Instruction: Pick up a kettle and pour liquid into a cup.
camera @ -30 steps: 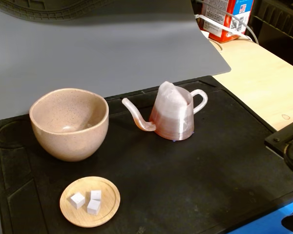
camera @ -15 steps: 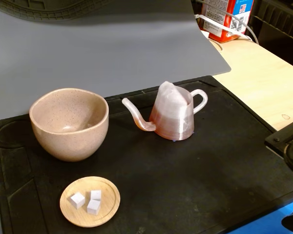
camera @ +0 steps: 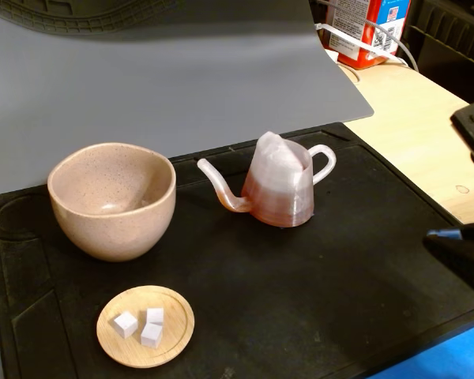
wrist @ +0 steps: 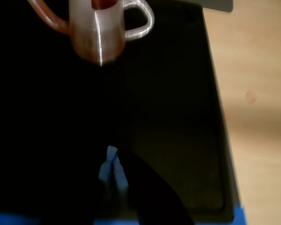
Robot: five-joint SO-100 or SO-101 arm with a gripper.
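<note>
The translucent pinkish-white kettle (camera: 280, 183) stands upright on the black mat (camera: 316, 292). Its spout points left toward the cup and its loop handle is to the right. Its lower part is reddish-brown. The beige-pink speckled cup (camera: 112, 200) stands left of it, apart, and looks empty. My gripper (camera: 436, 237) is at the right edge of the fixed view, low over the mat and well clear of the kettle, its jaws together and empty. In the wrist view the kettle (wrist: 100, 35) is at the top and the gripper (wrist: 113, 161) at the bottom.
A small wooden dish (camera: 109, 341) with three white cubes sits at the front left of the mat. A grey sheet (camera: 182, 71) lies behind the mat. The light wooden table (camera: 419, 134) runs along the right, with a red and white carton (camera: 371, 28) at the back.
</note>
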